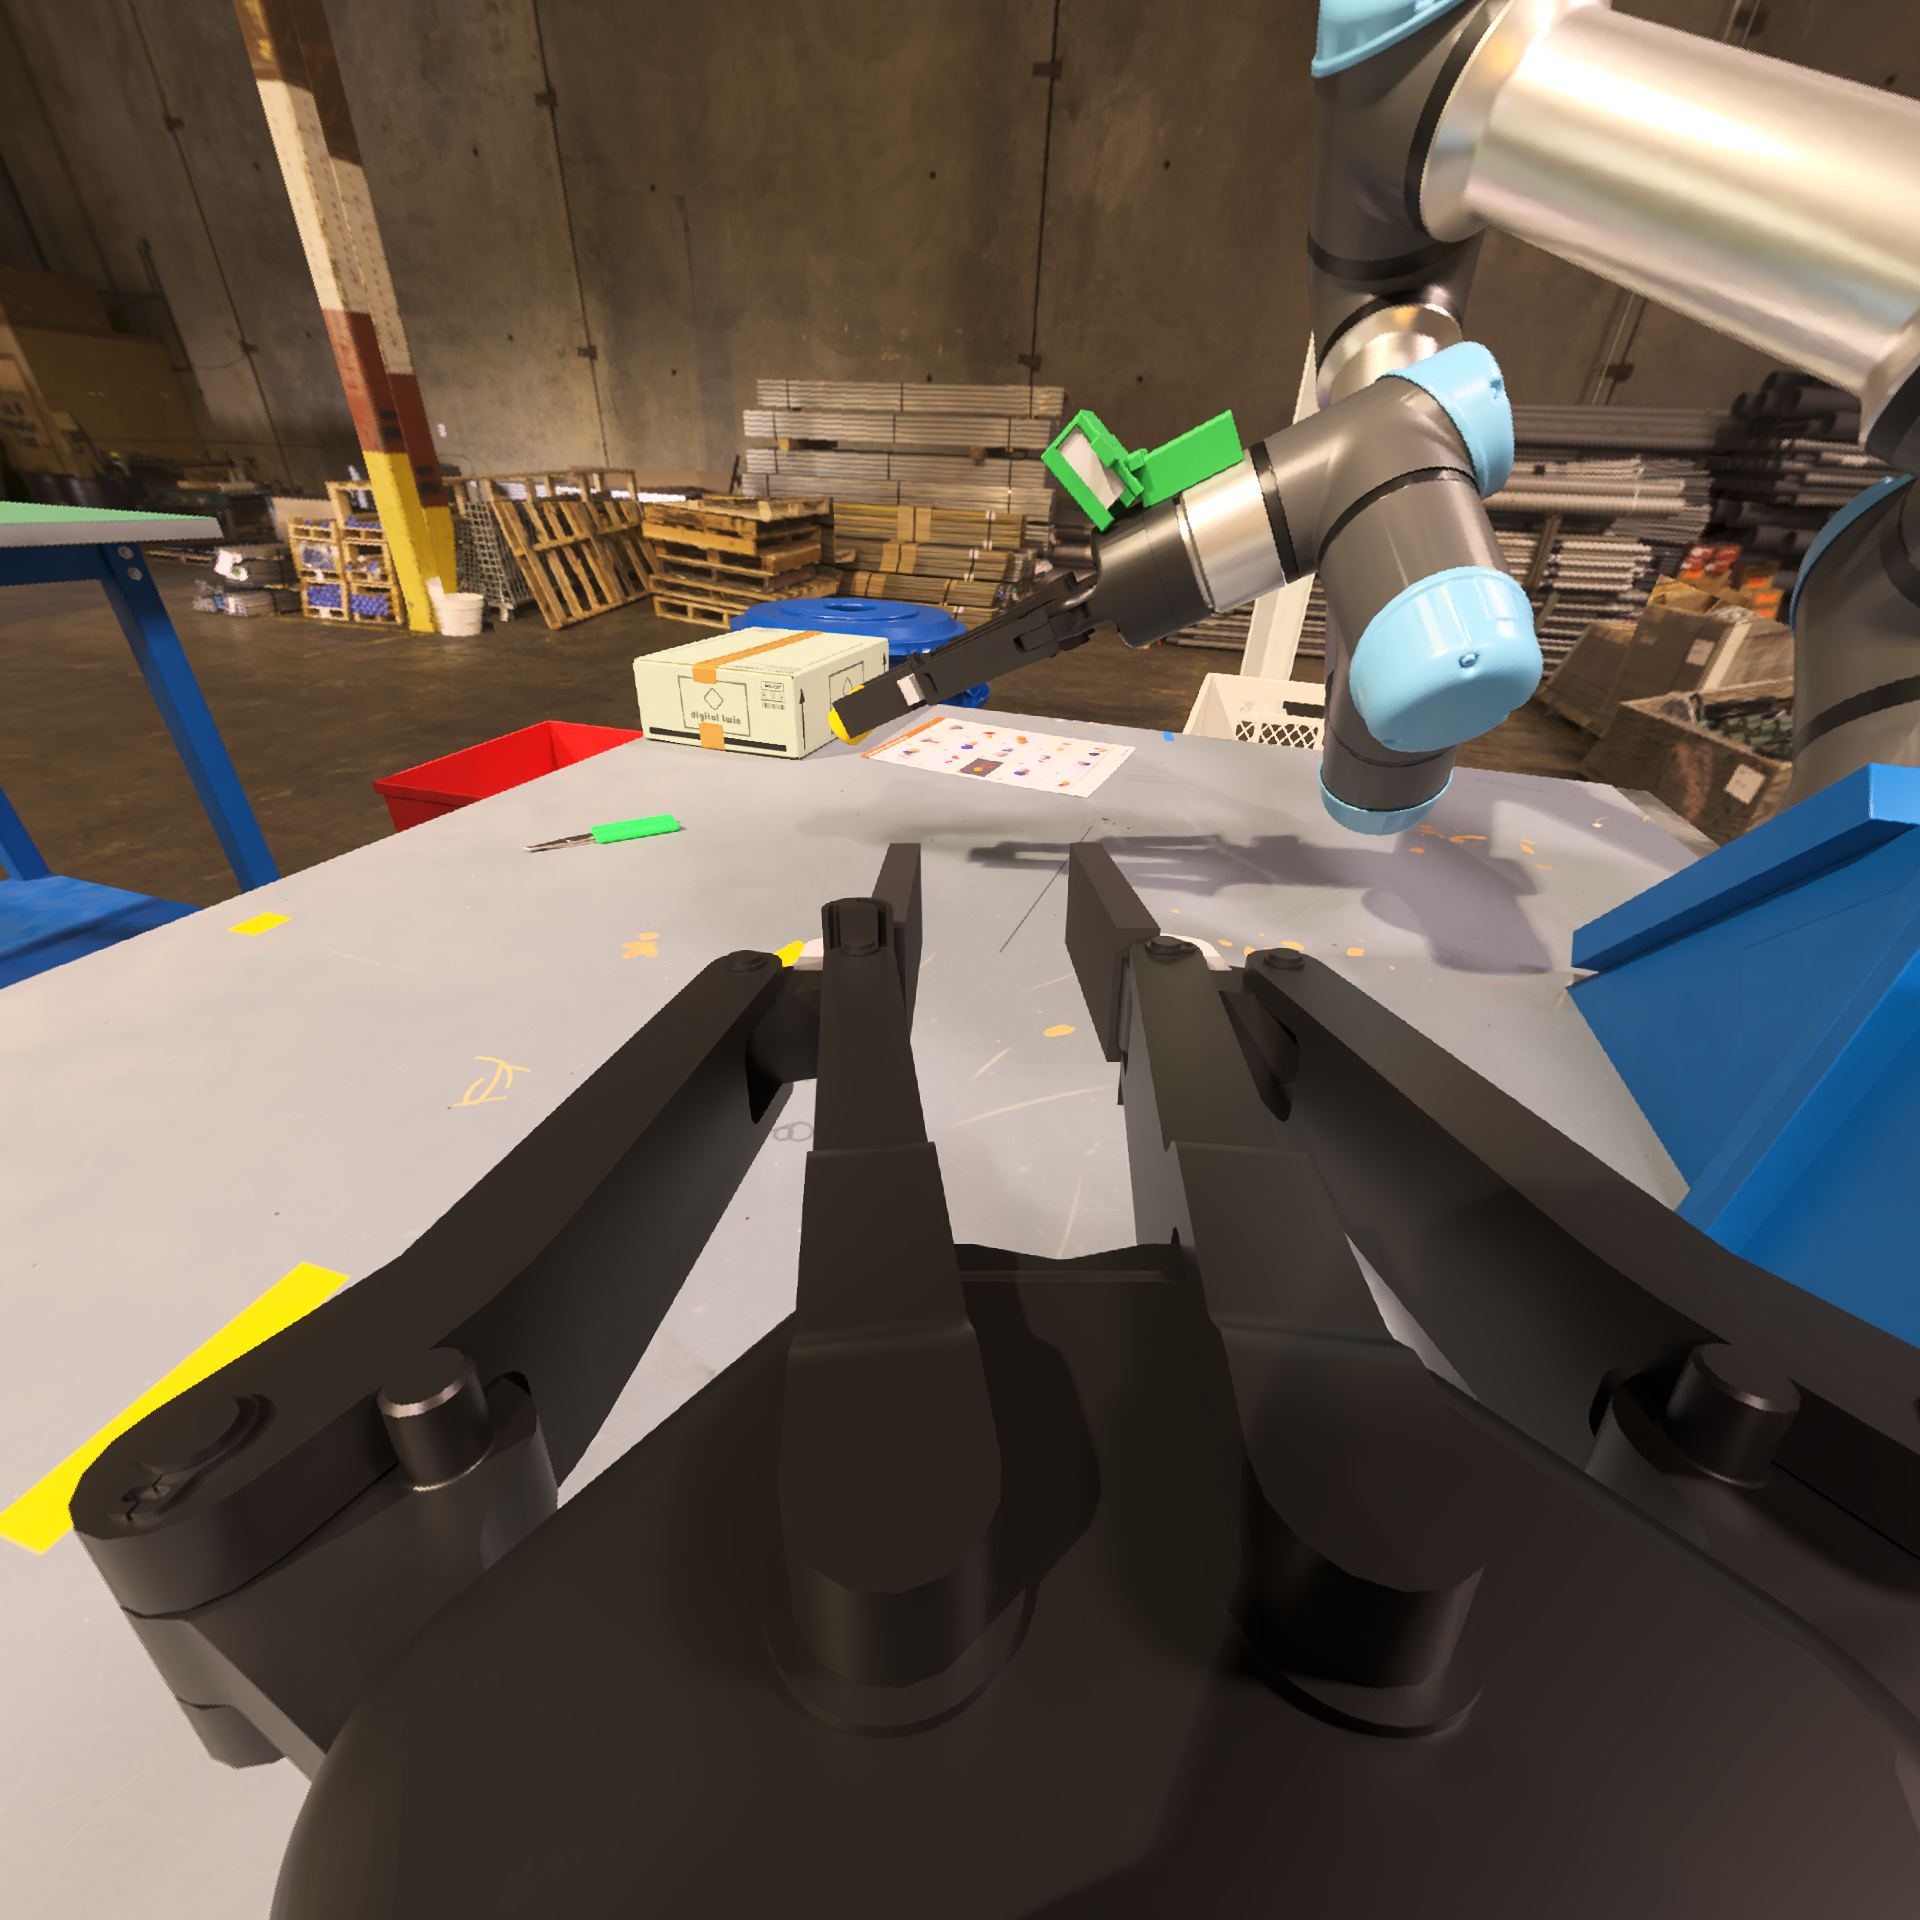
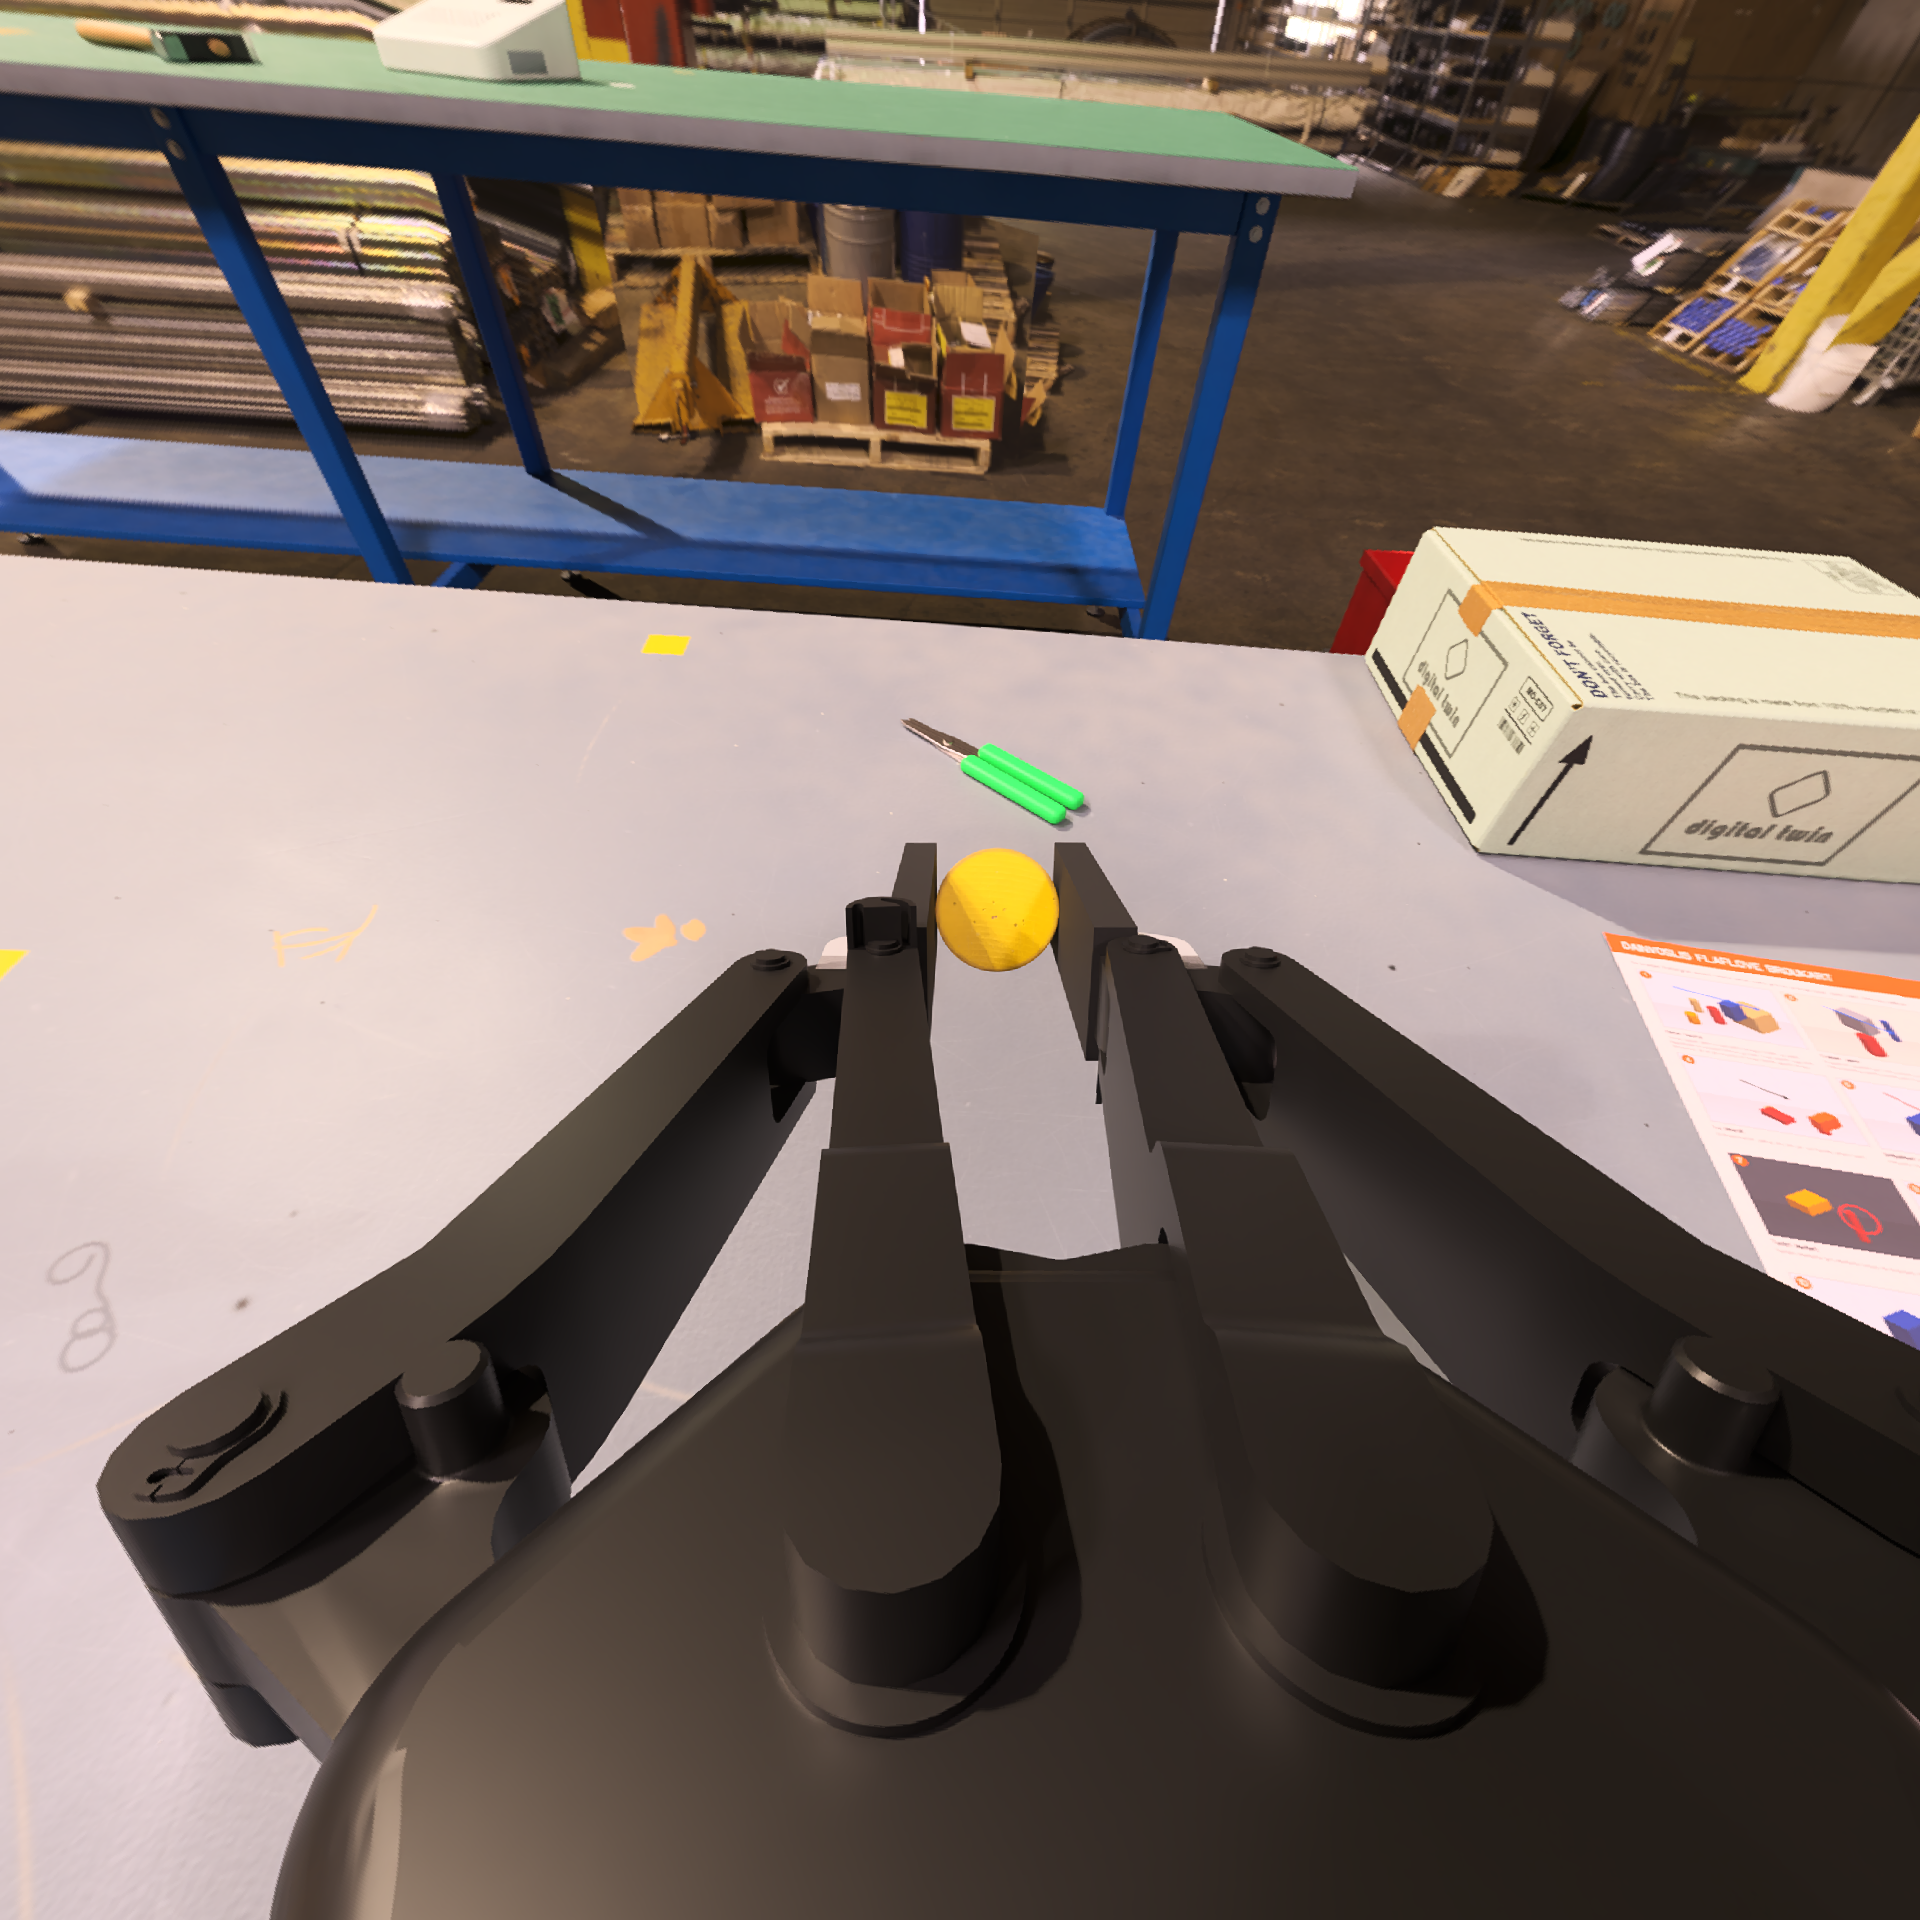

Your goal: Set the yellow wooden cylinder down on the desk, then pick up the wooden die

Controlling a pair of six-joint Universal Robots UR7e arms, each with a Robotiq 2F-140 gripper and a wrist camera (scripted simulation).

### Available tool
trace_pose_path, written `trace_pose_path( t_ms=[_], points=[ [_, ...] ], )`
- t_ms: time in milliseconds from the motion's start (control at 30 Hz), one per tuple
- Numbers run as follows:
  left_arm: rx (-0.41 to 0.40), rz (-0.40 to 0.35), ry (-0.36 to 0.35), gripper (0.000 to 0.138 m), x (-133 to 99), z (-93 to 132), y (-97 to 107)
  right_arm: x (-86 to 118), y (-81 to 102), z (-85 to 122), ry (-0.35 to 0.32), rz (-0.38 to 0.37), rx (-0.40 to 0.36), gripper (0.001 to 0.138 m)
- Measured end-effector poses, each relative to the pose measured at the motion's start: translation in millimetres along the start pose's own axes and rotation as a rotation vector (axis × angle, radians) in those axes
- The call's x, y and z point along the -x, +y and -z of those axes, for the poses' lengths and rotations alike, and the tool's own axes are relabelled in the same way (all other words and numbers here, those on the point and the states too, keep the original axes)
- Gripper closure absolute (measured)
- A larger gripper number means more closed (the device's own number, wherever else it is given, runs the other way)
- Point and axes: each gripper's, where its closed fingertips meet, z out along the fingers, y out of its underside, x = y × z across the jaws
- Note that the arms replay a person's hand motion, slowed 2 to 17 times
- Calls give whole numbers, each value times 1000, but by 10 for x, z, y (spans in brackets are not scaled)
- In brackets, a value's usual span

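My right gripper (image 2: pixel 995 883) is shut on the yellow wooden cylinder (image 2: pixel 995 908), whose round end faces the camera, and holds it above the grey desk (image 2: pixel 416 935). In the left wrist view the right gripper (image 1: pixel 862 717) hangs over the far side of the desk with a bit of the yellow cylinder (image 1: pixel 847 727) showing at its tip. My left gripper (image 1: pixel 992 883) is open and empty, low over the middle of the desk (image 1: pixel 416 1039). No wooden die shows in either view.
Green-handled pliers (image 2: pixel 997 774) lie on the desk just beyond the cylinder; they also show in the left wrist view (image 1: pixel 613 831). A cream cardboard box (image 2: pixel 1662 696) and a printed sheet (image 2: pixel 1797 1101) sit to the right. A blue bin (image 1: pixel 1787 1018) stands at the right, a red bin (image 1: pixel 509 764) off the far edge.
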Motion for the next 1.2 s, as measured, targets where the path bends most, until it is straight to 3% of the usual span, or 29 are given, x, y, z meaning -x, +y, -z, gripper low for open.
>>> trace_pose_path(
  t_ms=[500,1200],
  points=[
    [-4,-4,-3,101,4,14,-15,-106,145,-191,108,49,76,109],
    [-26,0,-10,101,38,94,-85,-156,338,-436,176,77,169,109]
  ],
)
